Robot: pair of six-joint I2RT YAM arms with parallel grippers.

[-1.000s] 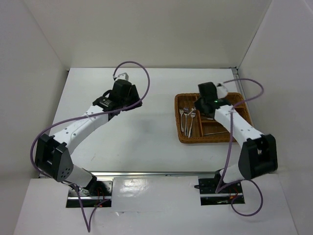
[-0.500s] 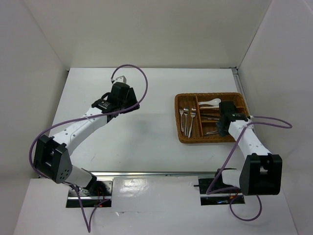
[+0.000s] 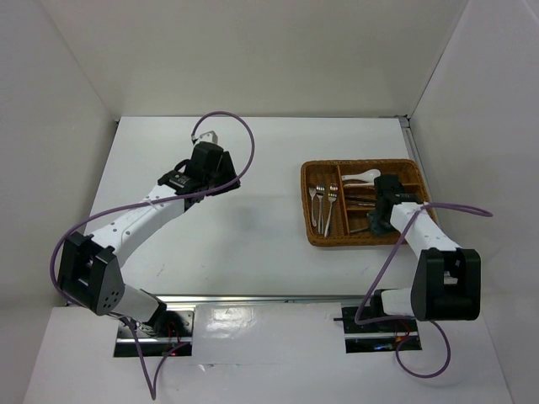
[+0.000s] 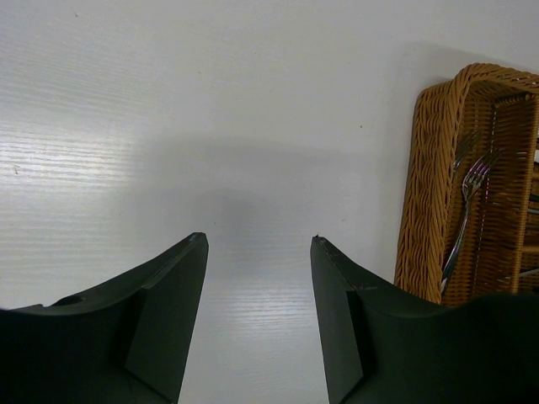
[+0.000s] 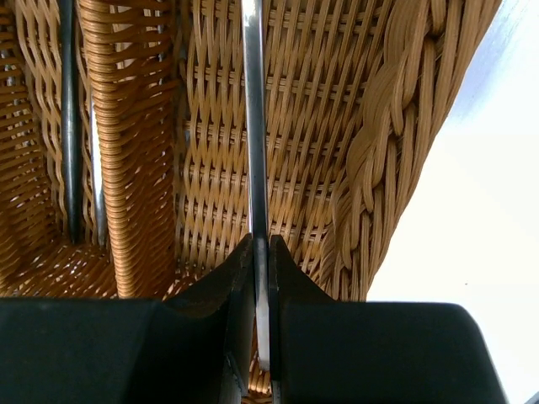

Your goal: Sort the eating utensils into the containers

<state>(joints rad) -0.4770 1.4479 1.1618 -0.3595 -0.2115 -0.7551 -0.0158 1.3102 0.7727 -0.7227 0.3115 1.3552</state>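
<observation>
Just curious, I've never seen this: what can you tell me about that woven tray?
The tray is rectangular, low-walled, woven of brown wicker with a braided rim, split by woven dividers into compartments. It sits flat on the white table, toward the right. Silver forks lie in its left compartment, a white spoon in a far one. The right hand is over its near right part, shut on a thin silvery stick.

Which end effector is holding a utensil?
The right end effector: its jaws are shut on a thin silver stick over the wicker tray. The left end effector is open, empty.
</observation>
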